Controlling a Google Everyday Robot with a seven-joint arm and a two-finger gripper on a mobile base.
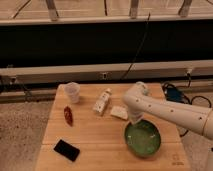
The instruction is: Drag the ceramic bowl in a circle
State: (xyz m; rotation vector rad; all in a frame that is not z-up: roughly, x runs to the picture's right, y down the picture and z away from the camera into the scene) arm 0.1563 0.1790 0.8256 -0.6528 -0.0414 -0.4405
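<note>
The ceramic bowl [144, 139] is wide, round, shallow and glossy green. It sits on the wooden table [95, 140] at the front right. My white arm comes in from the right and bends down over the bowl's far left rim. My gripper [135, 121] is at that rim, touching or just inside it. The arm's wrist hides most of it.
A translucent plastic cup [72, 92] stands at the back left. A red packet [68, 115] lies below it. A white bottle [102, 101] and a white packet [119, 112] lie mid-table, just left of the arm. A black phone [67, 150] lies front left.
</note>
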